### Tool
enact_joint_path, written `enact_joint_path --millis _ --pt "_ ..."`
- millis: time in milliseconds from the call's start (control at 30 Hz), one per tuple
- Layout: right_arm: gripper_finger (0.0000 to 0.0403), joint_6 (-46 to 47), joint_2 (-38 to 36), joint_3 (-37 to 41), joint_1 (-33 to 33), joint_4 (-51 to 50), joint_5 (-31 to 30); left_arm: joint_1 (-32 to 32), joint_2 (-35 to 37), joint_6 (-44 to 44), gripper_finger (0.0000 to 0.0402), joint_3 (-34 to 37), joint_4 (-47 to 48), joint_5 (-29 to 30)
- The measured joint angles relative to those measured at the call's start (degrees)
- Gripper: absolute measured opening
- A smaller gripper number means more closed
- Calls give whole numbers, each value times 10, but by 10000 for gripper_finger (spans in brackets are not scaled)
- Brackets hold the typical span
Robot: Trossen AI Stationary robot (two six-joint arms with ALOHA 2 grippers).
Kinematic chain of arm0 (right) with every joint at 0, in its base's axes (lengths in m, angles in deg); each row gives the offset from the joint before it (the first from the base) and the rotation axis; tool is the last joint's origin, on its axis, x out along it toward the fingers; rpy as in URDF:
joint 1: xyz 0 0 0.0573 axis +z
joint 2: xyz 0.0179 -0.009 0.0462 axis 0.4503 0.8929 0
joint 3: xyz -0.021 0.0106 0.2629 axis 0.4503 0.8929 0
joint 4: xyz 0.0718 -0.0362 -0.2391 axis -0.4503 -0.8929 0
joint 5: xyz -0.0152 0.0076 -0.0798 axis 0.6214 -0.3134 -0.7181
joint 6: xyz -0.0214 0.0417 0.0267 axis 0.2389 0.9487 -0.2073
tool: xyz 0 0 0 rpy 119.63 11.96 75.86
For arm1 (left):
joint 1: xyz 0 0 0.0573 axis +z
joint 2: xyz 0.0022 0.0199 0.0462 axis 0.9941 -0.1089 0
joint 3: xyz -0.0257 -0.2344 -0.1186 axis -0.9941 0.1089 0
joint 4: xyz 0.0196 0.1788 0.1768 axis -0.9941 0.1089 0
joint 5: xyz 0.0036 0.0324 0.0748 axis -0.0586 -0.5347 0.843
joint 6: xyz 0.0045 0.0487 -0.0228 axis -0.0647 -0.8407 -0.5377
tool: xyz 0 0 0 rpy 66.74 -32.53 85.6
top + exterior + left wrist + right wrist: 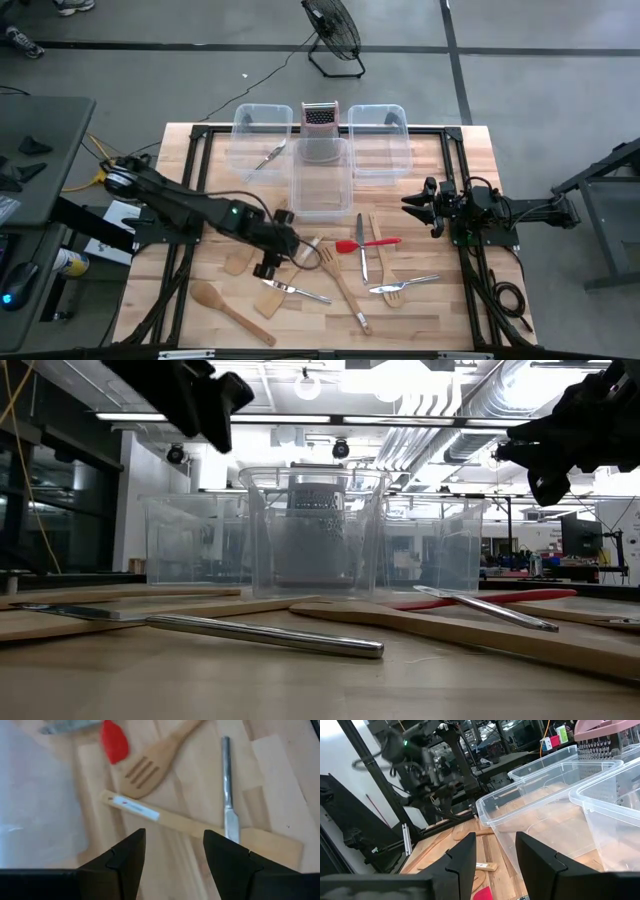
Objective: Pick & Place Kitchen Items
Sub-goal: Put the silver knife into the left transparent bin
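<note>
Kitchen items [340, 262] lie scattered on the table [440, 320]!
Left gripper [174, 851] hovers over them, jaws spread, empty; right gripper [495, 851] waits aside, jaws parted.

No text, brand or number could be read anywhere in these views. A white sticker [136, 807] with a small red mark lay on the handle of a pale wooden spatula [200, 826] near the middle of the table, but its print was too small to make out. Coloured containers [554, 738] on a far bench carried labels that were equally unreadable.
</note>
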Motion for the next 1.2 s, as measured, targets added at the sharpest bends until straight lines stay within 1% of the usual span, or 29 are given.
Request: enact_joint_path --millis 167,267,433,600,700,767,1200 --pt "130 0 0 0 0 0 0 -31 -44 41 198 0 -45 0" --pt "130 0 0 0 0 0 0 -48 -63 62 198 0 -56 1" --pt "130 0 0 0 0 0 0 -68 -96 101 201 1 -59 28" --pt "130 0 0 0 0 0 0 -74 -126 97 226 0 -95 18" --pt "130 0 0 0 0 0 0 -74 -141 96 236 0 -108 -3" --pt "130 0 0 0 0 0 0 -74 -153 96 238 0 -115 -14" --pt "130 0 0 0 0 0 0 -93 -197 87 239 -3 -144 -9"
